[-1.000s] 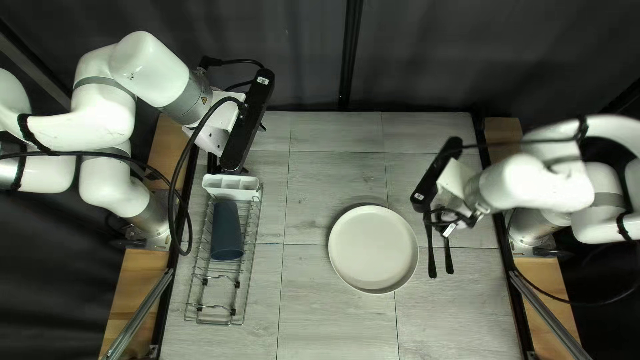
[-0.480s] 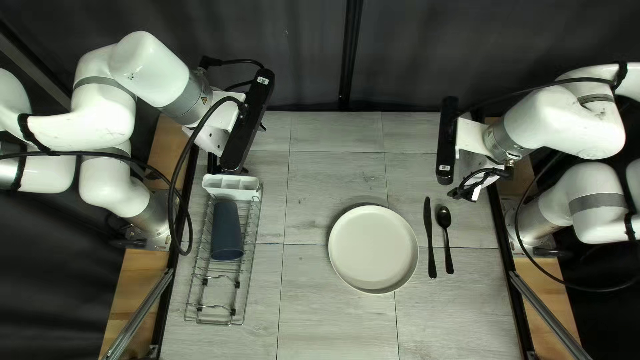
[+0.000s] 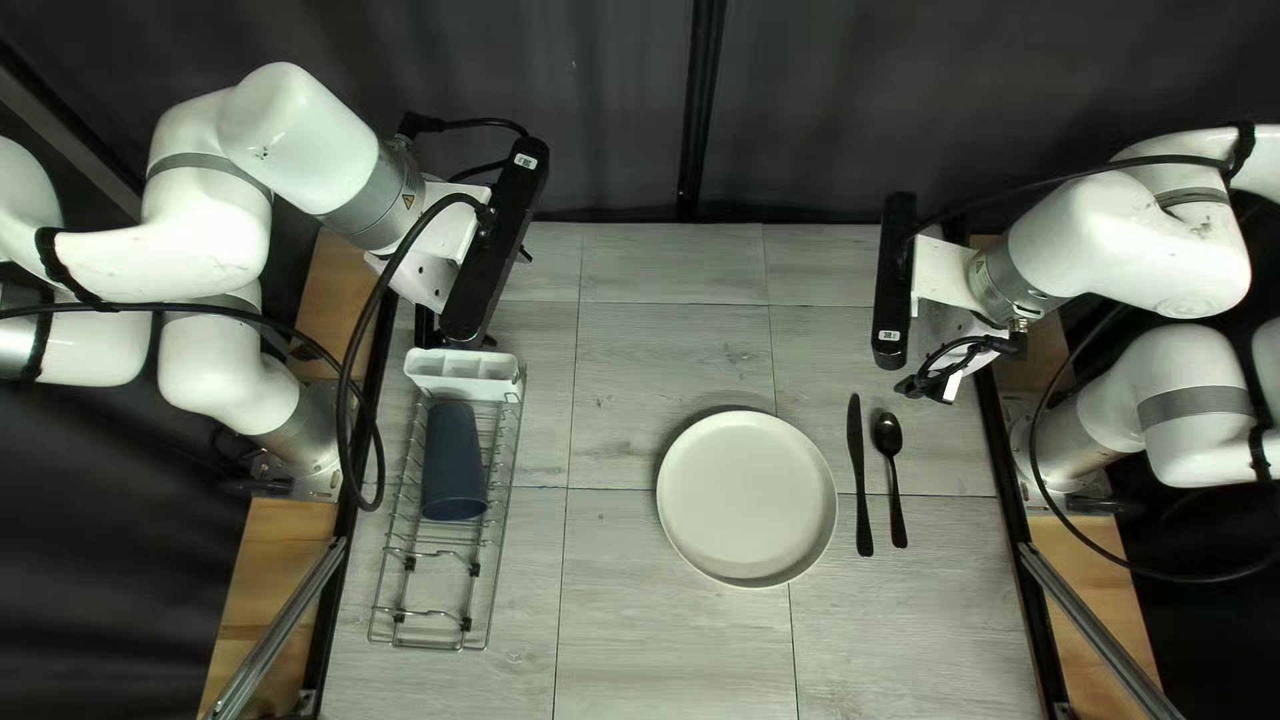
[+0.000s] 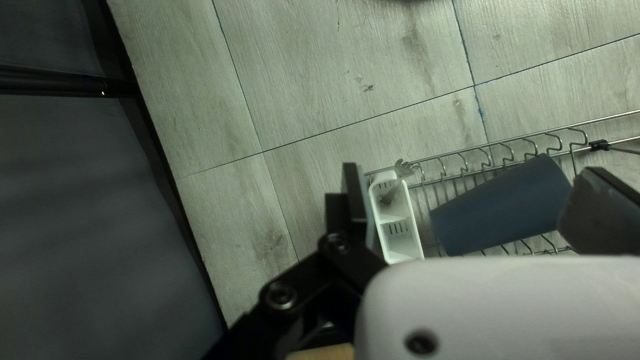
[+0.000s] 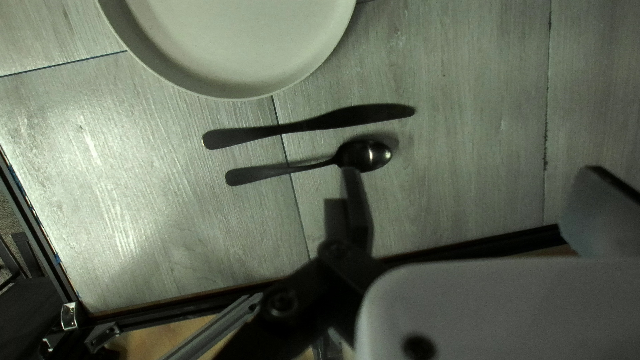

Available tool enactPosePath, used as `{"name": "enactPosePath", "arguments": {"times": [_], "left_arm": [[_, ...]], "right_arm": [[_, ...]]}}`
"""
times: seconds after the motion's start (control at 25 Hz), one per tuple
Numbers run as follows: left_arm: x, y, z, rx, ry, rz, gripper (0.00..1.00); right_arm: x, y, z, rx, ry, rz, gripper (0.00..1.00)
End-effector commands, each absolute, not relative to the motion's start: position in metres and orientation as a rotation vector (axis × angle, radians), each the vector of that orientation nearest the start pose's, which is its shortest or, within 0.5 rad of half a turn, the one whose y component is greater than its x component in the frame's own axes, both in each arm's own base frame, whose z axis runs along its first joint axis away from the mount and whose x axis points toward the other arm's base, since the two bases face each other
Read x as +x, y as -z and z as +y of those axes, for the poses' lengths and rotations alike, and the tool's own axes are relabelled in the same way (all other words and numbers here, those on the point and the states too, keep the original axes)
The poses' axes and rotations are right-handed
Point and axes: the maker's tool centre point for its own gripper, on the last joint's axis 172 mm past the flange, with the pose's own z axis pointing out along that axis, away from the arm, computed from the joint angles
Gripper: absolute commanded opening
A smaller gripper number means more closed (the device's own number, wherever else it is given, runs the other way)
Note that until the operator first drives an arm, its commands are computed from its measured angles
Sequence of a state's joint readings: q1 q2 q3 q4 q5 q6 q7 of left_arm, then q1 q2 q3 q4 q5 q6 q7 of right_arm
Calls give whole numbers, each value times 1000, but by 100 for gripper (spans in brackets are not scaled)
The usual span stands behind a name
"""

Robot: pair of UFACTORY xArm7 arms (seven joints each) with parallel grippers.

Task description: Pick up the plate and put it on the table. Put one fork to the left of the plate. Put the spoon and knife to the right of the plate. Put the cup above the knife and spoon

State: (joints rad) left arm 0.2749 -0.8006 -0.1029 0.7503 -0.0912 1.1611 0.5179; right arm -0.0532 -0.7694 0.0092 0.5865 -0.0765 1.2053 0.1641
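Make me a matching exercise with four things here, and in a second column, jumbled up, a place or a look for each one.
Things:
1. plate
2. cup
3. knife
4. spoon

Descriptions:
A. lying in the wire rack
B. between plate and spoon
C. beside the knife, farther from the plate
D. pale and round

Pairs: 1-D, 2-A, 3-B, 4-C

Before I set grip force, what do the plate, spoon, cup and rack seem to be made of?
Plate: matte off-white, smooth; ceramic or hard plastic, can't tell.
Spoon: dark metal, polished, judging by the sharp highlight in its bowl.
Cup: matte blue, probably plastic; even colour, no hard glint.
Rack: bare metal wire, likely steel, silvery.
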Motion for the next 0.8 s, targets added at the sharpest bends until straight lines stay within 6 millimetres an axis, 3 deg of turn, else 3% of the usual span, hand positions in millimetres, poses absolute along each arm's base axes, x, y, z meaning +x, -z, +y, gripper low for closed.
{"name": "enactPosePath", "arguments": {"times": [0.04, 0.08, 0.12, 0.24, 0.52, 0.8], "left_arm": [[342, -351, 45, -2952, 557, 462, 100], [345, -346, 47, -2948, 543, 496, 100], [352, -326, 47, -2945, 486, 573, 100], [362, -293, 46, -2939, 390, 742, 100], [358, -243, 32, -2913, 210, 1057, 100], [357, -243, 33, -2912, 204, 1059, 100]], "right_arm": [[300, -263, -31, -3189, 249, 301, 100], [300, -263, -31, -3189, 249, 301, 100], [300, -263, -31, -3189, 249, 301, 100], [300, -263, -31, -3189, 249, 301, 100], [300, -263, -31, -3189, 249, 301, 100], [300, -263, -31, -3189, 249, 301, 100]]}}
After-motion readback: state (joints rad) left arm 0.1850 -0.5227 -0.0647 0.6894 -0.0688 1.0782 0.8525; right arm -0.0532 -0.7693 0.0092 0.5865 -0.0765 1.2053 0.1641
